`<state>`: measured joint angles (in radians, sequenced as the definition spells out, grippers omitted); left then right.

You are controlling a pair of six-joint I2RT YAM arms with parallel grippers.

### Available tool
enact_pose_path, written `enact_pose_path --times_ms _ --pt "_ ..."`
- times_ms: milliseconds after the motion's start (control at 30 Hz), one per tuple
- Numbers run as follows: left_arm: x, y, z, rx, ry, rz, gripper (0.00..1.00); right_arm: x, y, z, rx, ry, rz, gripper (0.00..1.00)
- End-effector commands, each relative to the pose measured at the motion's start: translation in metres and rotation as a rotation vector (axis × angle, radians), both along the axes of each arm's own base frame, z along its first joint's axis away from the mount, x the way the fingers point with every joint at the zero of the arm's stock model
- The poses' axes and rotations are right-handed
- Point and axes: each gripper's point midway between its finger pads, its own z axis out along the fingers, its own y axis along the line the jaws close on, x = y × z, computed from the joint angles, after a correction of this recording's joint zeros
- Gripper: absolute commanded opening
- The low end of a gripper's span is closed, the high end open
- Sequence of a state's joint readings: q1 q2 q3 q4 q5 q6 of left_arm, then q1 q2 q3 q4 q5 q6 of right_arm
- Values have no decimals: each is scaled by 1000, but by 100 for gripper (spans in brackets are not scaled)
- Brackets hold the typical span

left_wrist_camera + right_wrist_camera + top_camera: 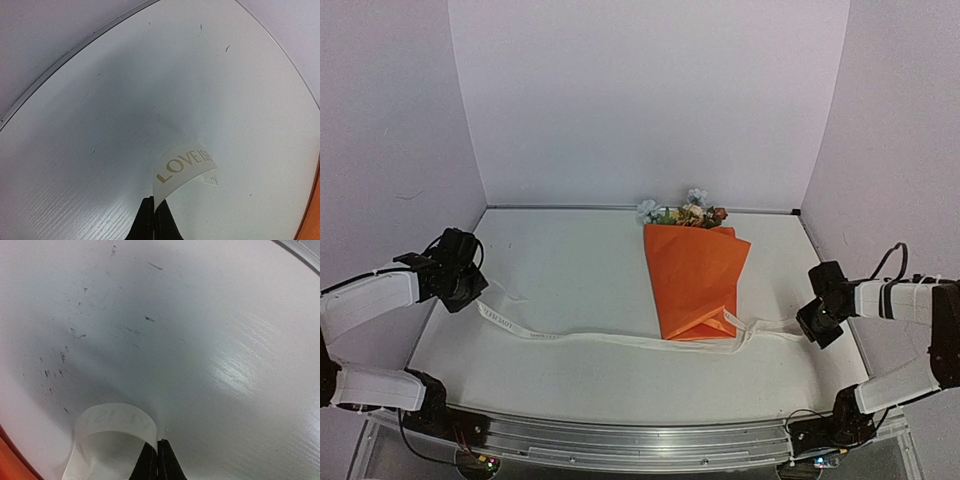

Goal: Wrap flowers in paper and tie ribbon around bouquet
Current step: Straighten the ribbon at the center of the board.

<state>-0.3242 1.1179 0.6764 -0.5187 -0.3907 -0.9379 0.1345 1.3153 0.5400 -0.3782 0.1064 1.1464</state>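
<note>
Bouquet [693, 275]: lies flat on the white worktop [570, 260], right of the middle, narrow end toward the arms and wide end toward the far wall
Flowers [685, 213]: pale blue, cream and red heads stick out past the far rim of the wrap, close to the back wall
Paper [710, 250]: orange, folded around the stems into a cone; a sliver of its edge shows at the side of each wrist view
Ribbon [600, 340]: cream strip running across the worktop from the left arm to the right arm, passing along the near end of the bouquet; a short piece lies on the paper's near right corner, and whether the rest runs over or under the tip cannot be told
Ribbon print: gold letters reading "LOVE IS" show in the left wrist view [185, 167], curling up from the fingers
Left end effector [477, 296]: fingers [150, 222] pressed together, clamped on the ribbon's left end, near the worktop's left edge
Right end effector [814, 328]: fingers [150, 462] together, pinching a curled loop of the ribbon [112, 427], right of the bouquet and apart from it
</note>
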Motion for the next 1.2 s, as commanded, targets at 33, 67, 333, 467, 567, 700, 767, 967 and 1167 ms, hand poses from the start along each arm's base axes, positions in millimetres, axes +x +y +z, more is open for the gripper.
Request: enact_pose_path --times_ms 33,67,333,467,567,700,767,967,1167 --pt "18 2 37 10 -86 0 0 34 -16 73 -117 -157 26 0" --pt "19 4 42 18 -95 4 0 38 -23 94 -166 -187 29 0" --pt "16 30 79 62 -163 74 0 35 -65 249 -504 -340 47 0" --pt "13 36 91 63 -183 89 0 25 -75 289 -592 -364 55 0" --pt "9 36 93 57 -182 86 0 17 -79 291 -619 -350 52 0" --pt "2 36 87 45 -166 88 0 6 -82 264 -618 -293 45 0" --pt "-2 35 81 32 -152 91 0 1 -83 247 -606 -258 36 0" --pt "-20 29 42 -41 -85 94 0 -15 -81 200 -543 -191 3 37" --pt "-34 21 3 -113 -13 104 0 -13 -69 191 -454 -204 26 68"
